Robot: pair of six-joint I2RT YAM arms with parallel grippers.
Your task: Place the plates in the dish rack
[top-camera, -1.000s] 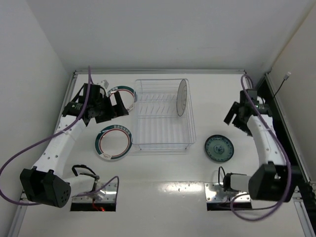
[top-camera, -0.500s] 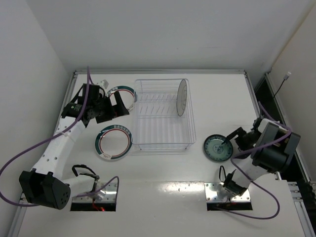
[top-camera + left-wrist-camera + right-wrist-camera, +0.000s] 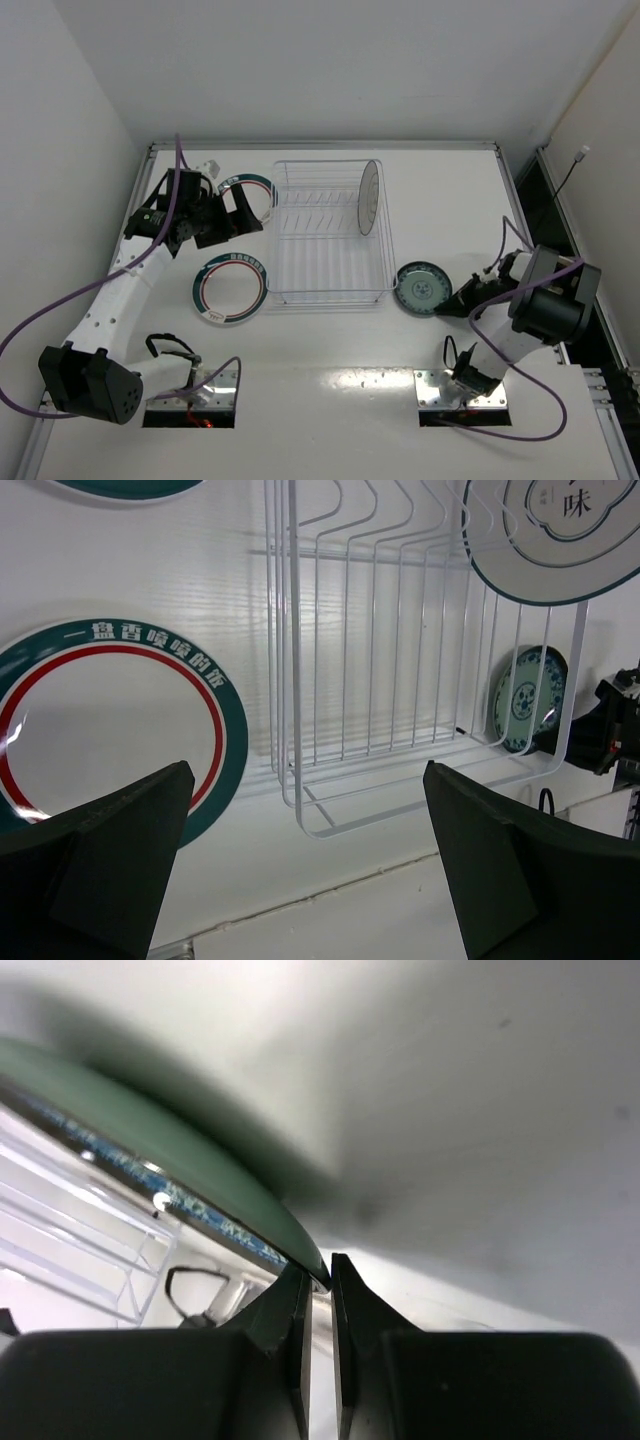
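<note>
While the left gripper gapes wide, the right gripper pinches the teal plate

plates: four in all
banded white plates: two, the larger banded plate and the smaller banded plate
silver-grey plate: one
teal patterned plate: one
dish rack: one
end effectors: two, the left end effector and the right end effector
bench: one

White arm links, black joints, purple cables, black wedge fingers.
</note>
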